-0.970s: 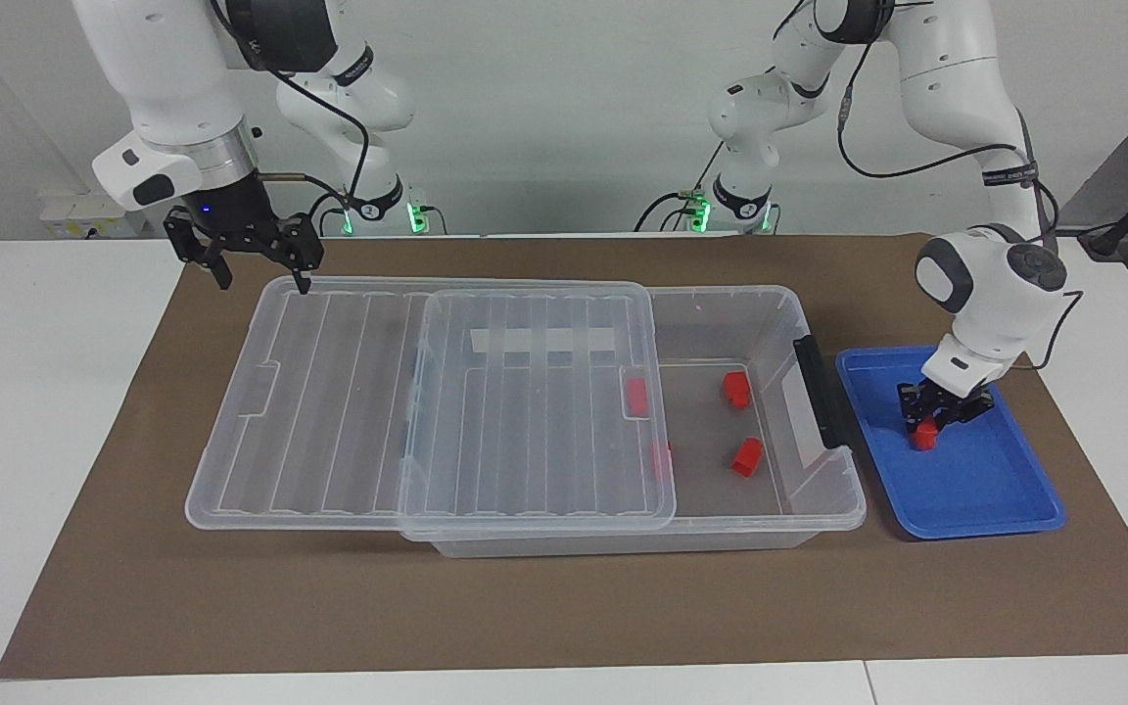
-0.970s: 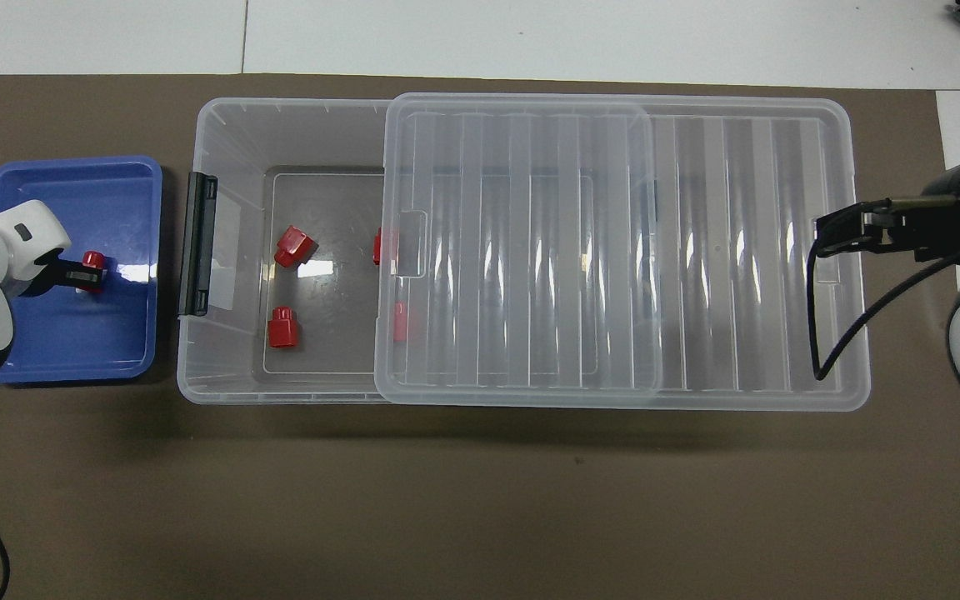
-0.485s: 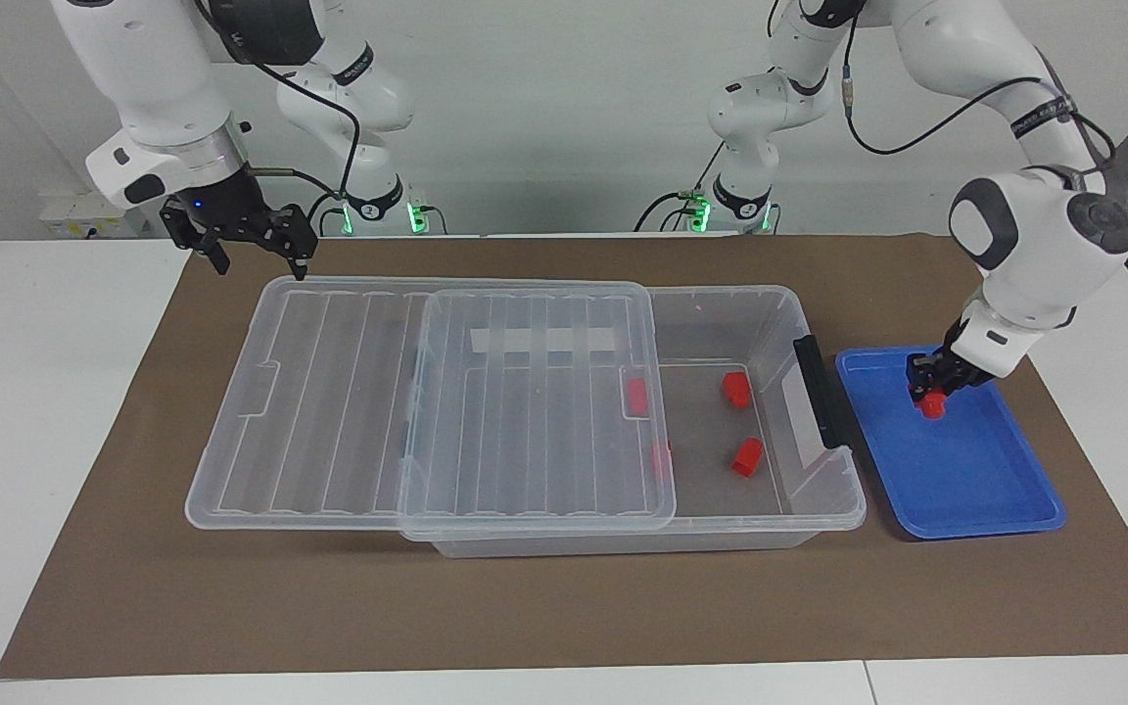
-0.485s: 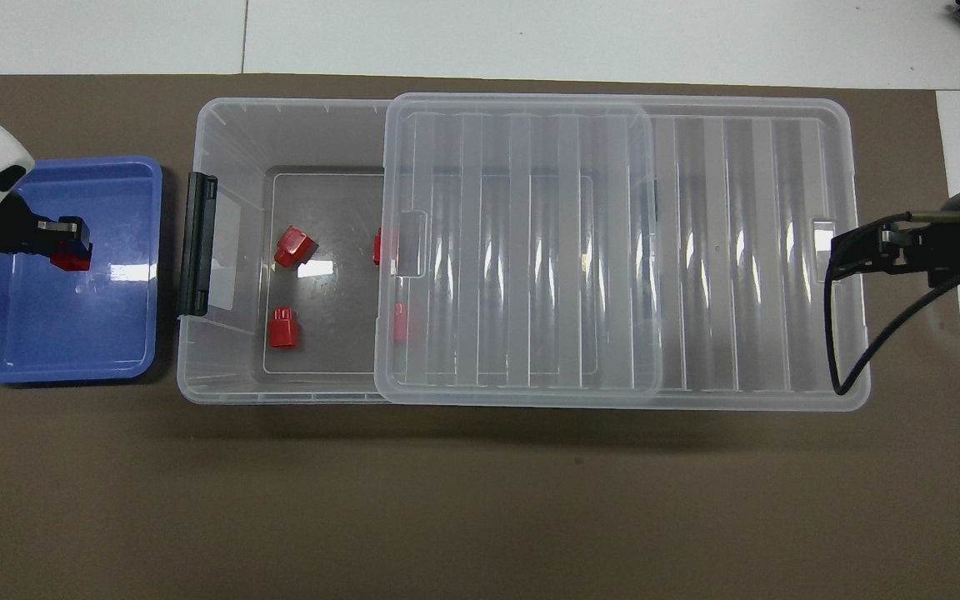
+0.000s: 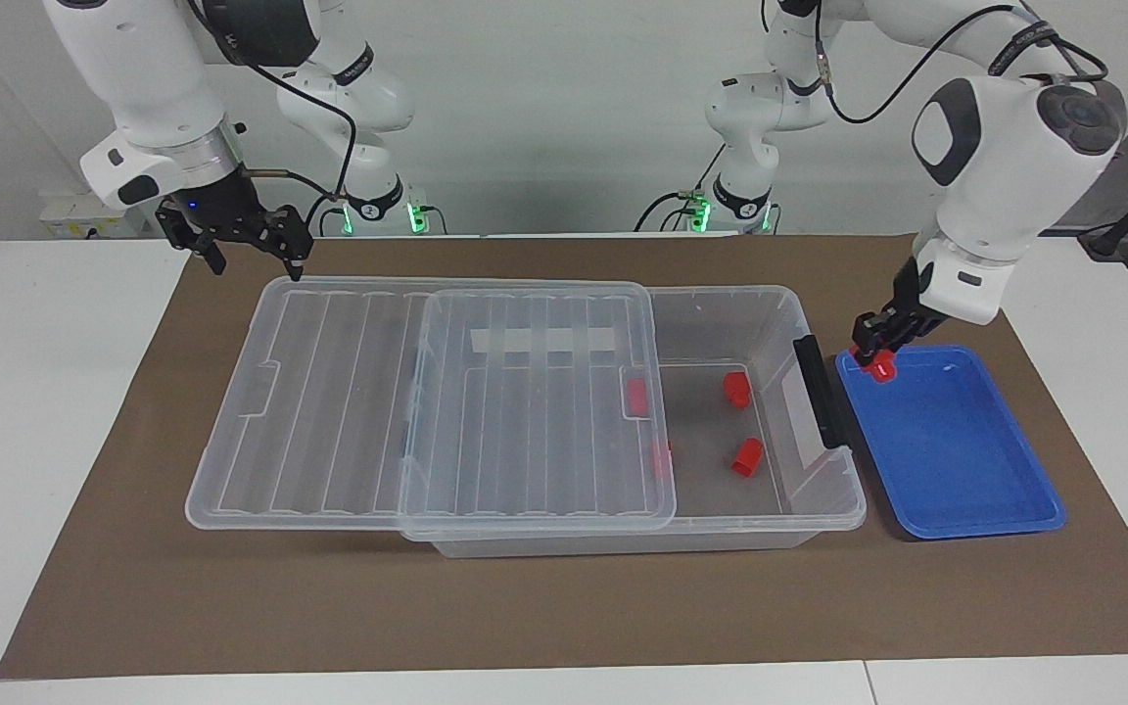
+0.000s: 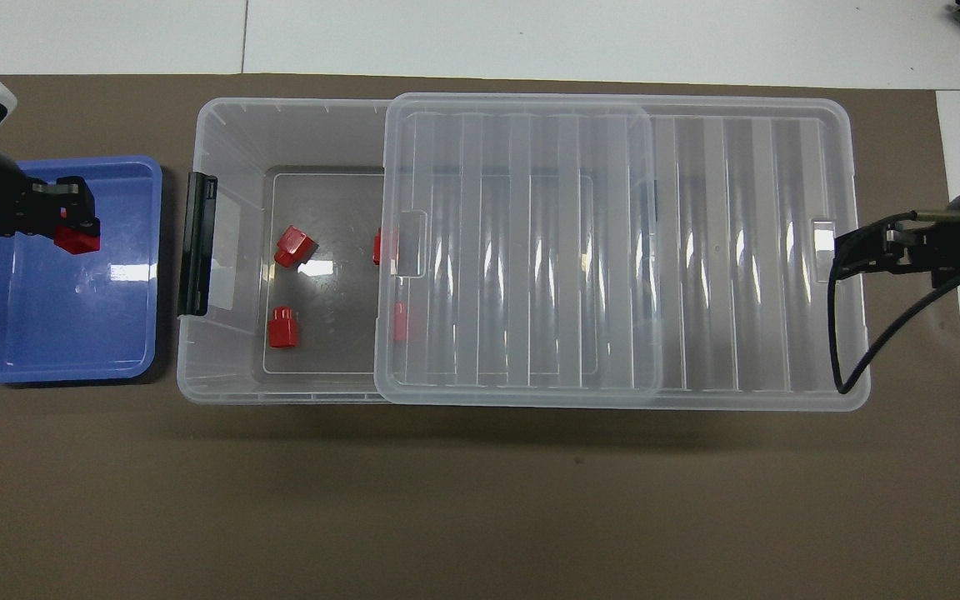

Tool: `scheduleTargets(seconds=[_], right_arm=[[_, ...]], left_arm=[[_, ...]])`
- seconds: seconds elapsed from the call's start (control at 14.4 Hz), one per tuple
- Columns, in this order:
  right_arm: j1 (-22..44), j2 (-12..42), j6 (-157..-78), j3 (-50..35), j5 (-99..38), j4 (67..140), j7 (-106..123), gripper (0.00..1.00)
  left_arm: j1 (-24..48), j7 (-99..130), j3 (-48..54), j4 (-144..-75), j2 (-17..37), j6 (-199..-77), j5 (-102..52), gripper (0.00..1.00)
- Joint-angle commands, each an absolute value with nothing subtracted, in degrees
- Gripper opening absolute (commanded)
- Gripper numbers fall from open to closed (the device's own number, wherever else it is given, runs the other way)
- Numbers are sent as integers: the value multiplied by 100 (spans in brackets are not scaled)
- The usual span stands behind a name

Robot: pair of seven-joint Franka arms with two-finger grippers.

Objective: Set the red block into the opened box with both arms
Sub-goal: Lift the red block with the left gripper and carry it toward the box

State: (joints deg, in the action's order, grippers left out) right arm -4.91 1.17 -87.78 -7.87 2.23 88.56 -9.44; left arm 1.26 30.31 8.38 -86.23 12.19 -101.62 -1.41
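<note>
Facing view: left gripper (image 5: 879,354) clamps red block (image 5: 882,369), mid-right, over blue tray (image 5: 965,470) corner; box (image 5: 823,494) opening lies frame-right | Overhead view: right gripper (image 6: 851,247) spread, apparently empty, right edge.

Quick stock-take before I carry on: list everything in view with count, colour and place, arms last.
red block: one, red, held in the air over the blue tray.
other red blocks: four, red, on the box floor, two partly under the lid.
box: one, clear, mid-mat, black handle toward the tray.
lid: one, clear ribbed, slid toward the right arm's end.
blue tray: one, blue, beside the box's handle end.
mat: one, brown, under everything.
left gripper: shut on the red block.
right gripper: open, over the lid's end.
</note>
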Motion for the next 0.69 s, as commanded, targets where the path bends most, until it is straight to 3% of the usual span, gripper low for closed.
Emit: scheduleTargets(seconds=[0.0,0.14,0.42,0.62], right_arm=[[-545,-35,-8842,-809,105,9026,-967,100],[-545,-35,-8842,-809,105,9026,-967,100],[-545,-35,-8842,-809,105,9026,-967,100],[-545,-35,-8842,-809,105,9035,-949,100]], left_arm=[[570,4487,747,-8798,1265,-10722,-106,2],[798,4693,738,-9059,1257,-10959,35,2],[1142,4816,747,-10289,933,-11749,475,2],[1327,5097,747,-10573,923,-12154,475,2]])
